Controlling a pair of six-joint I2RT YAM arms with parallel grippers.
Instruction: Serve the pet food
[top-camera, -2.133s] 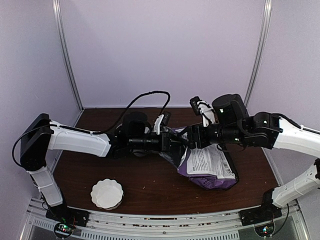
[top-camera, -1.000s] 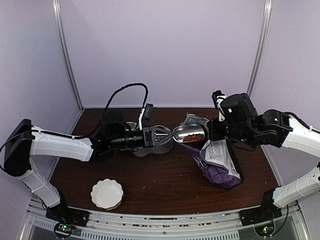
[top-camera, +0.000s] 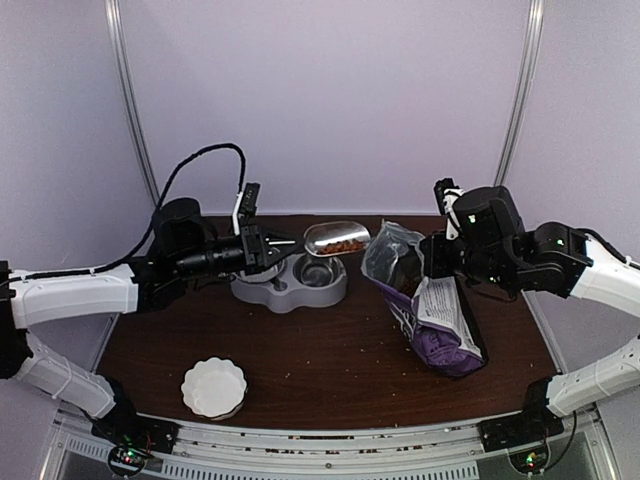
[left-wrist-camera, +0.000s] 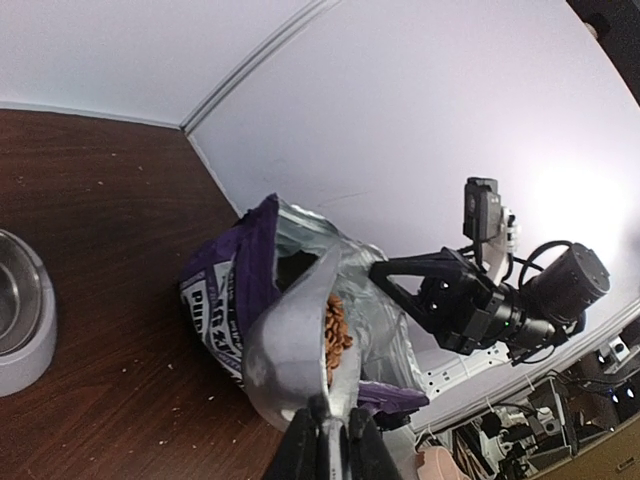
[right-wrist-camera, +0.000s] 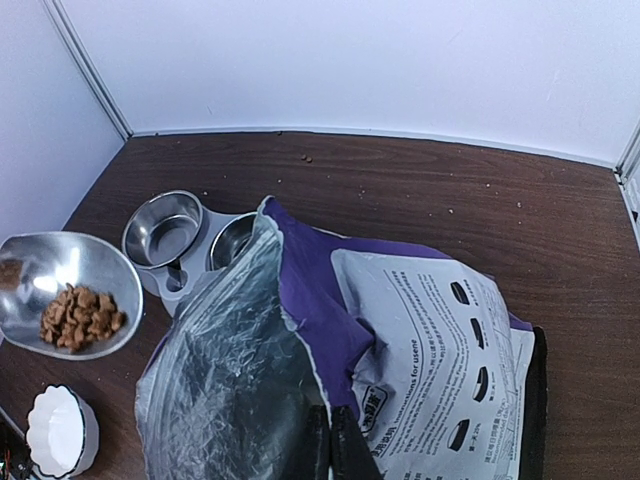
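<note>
The brown table (top-camera: 330, 350) carries a purple-and-white bag (top-camera: 440, 310) on its right half, leaning with its silvery mouth open towards the far edge. The right gripper (top-camera: 425, 262) is clenched on the bag's upper rim, holding it up. A grey feeder (top-camera: 290, 290) with two metal bowls sits near the far edge, left of the middle. The left gripper (top-camera: 272, 243) is clamped on the handle of a shiny metal scoop (top-camera: 337, 238), which is raised off the table close to the feeder's right-hand bowl; I cannot tell whether it is directly over it. A white fluted dish (top-camera: 213, 388) stands by the near edge, towards the left corner. The pet food (right-wrist-camera: 78, 315) lies as a small heap of reddish-brown bits inside the scoop.
</note>
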